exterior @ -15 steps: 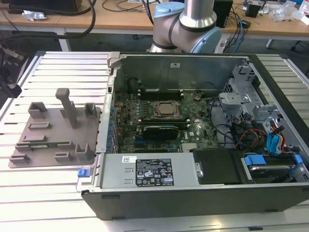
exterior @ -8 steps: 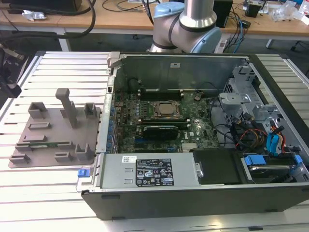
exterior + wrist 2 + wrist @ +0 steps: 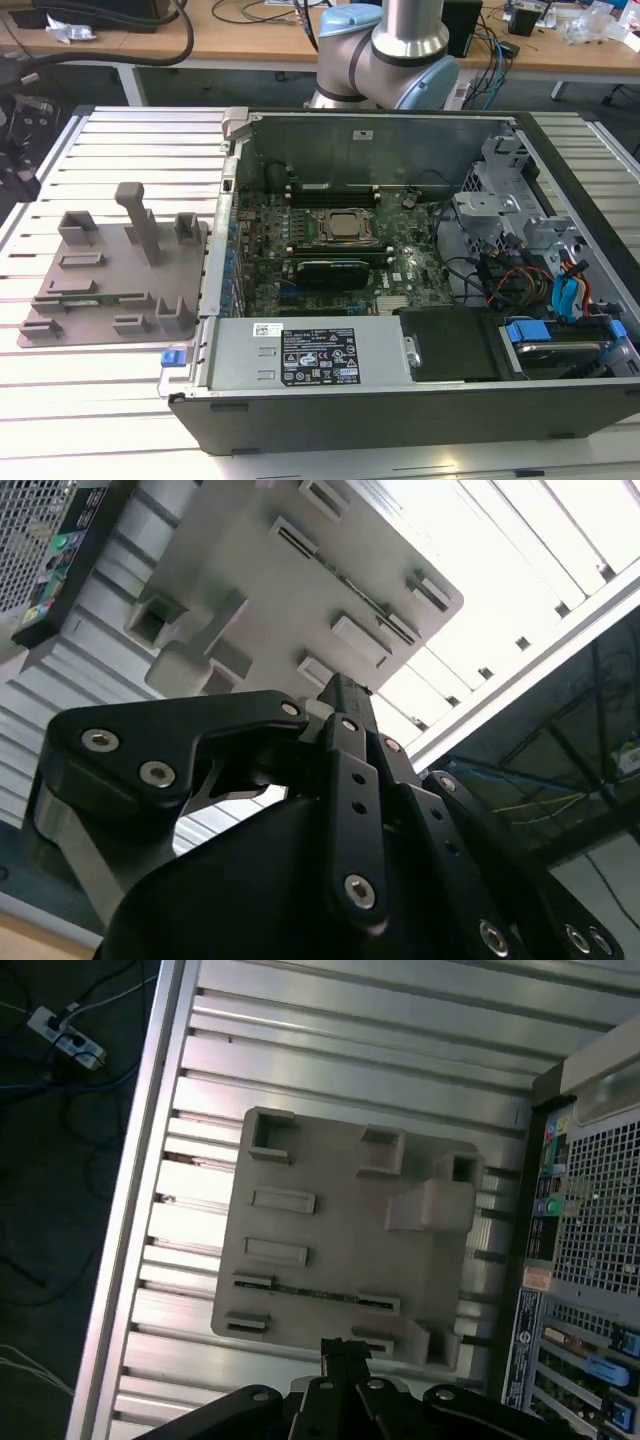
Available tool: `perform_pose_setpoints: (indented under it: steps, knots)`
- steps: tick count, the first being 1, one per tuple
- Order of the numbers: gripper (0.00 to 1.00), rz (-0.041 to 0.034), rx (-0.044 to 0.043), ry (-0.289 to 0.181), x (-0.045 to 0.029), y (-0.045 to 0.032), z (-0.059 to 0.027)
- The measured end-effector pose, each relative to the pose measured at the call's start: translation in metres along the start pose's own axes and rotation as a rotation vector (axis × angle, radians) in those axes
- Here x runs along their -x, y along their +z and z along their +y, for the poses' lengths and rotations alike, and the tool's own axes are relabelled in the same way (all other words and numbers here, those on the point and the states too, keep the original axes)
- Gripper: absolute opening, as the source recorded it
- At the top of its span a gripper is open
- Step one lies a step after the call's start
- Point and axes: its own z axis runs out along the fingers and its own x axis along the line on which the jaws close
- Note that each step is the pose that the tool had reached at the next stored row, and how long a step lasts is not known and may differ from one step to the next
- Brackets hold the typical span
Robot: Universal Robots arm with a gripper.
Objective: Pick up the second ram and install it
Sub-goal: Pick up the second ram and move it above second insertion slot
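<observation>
— Fingers [image 3: 335, 1352]?
— Pressed together, empty, over the edge of the grey fixture plate [image 3: 340, 1240].
— And the second ram [image 3: 310, 1291]?
— Lying in a slot on that plate, apart from the fingers.

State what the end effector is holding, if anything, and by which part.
Nothing is held. The end effector hangs empty over the grey fixture, where the memory stick lies.
</observation>
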Motion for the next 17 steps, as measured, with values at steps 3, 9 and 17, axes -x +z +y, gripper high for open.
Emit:
perform_pose_setpoints:
  steps: [3, 9, 17]
  knots:
    - [0.10, 0.0028, 0.0015, -0.061, 0.0000, 0.0000, 0.0000]
    - [0.10, 0.0098, 0.0053, -0.217, 0.0000, 0.0000, 0.0000]
    - [0.10, 0.0174, 0.0094, -0.384, 0.0000, 0.0000, 0.0000]
